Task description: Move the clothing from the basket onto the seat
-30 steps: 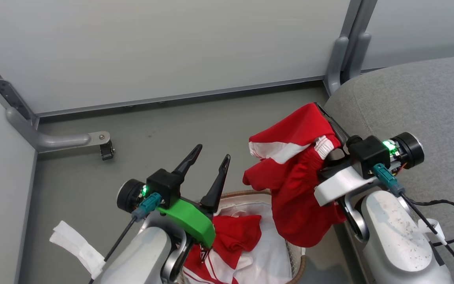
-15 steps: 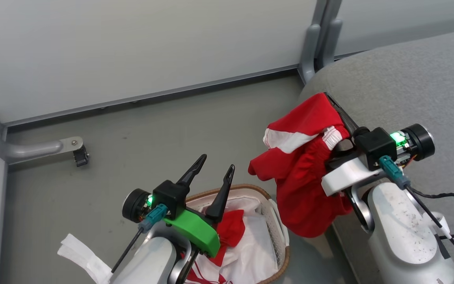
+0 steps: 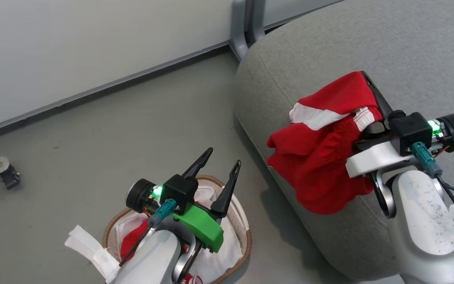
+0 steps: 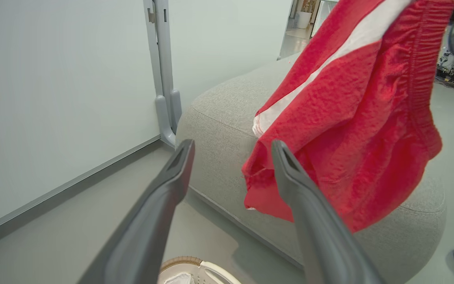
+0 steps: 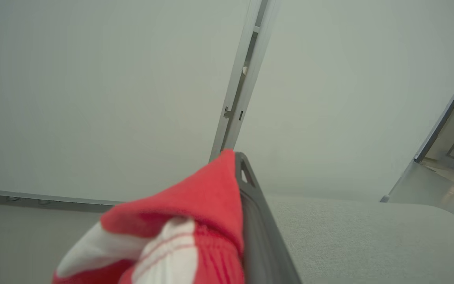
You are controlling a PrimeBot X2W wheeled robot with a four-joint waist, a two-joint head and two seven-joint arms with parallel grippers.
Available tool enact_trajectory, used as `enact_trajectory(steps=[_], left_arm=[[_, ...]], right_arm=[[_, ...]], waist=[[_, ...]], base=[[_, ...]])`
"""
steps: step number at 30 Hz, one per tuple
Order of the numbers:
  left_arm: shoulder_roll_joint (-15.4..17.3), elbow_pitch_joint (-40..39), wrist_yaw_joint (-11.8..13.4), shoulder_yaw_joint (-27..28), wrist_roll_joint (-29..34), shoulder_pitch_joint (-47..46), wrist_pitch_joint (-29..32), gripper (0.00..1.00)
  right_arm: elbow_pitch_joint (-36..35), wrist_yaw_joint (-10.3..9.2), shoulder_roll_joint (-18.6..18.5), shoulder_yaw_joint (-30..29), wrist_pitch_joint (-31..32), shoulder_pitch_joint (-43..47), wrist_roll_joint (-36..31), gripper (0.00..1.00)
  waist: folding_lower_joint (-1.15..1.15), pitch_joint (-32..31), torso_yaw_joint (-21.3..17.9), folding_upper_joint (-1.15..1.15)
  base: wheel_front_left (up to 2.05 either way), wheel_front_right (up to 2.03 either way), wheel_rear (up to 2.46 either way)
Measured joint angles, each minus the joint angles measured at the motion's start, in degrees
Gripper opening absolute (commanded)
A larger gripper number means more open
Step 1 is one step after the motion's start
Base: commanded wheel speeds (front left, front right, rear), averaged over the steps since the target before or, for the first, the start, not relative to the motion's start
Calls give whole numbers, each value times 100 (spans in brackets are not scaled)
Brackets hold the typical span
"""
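Held garment [image 3: 317, 173] perhaps brushes seat [image 3: 282, 86] edge.

Open floor [image 3: 132, 130] lies ahead of the left gripper [image 3: 224, 156]; the seat [image 3: 290, 51] and the hanging clothing [image 3: 317, 173] block its right side.

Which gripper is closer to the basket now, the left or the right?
Left. The left gripper hangs open right above the basket. The right gripper is off to the side, over the seat, shut on a red garment.
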Motion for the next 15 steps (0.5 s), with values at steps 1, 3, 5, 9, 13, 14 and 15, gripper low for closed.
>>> enact_trajectory(steps=[1,3,5,9,13,14,15], left_arm=[[0,15,-1,-7,21,-17,0,100],[-1,42,-5,-30,30,-49,0,100],[-1,58,-8,-48,52,-91,0,100],[-3,65,-24,-90,79,-148,0,100],[-1,25,-25,-166,76,-210,0,100],[2,10,-25,-182,75,-221,0,100],[7,-19,-25,-213,73,-237,1,100]], right_arm=[[-9,0,2,-38,0,2,3,0],[-20,0,2,-94,0,8,19,0],[-26,0,1,-142,0,16,19,0],[-33,0,2,-194,0,34,12,0],[30,0,1,-289,0,-38,-5,0],[52,0,-1,-305,0,-112,-25,0],[73,0,-12,-325,0,-225,-45,0]], waist=[[0,43,-86,0],[0,121,-226,0],[0,212,-358,0],[0,408,-505,0],[0,576,-529,0],[0,605,-514,0],[0,632,-483,0]], base=[[0,0,0],[0,0,0],[0,0,0],[0,0,0],[0,0,0],[0,0,0],[0,0,0]])
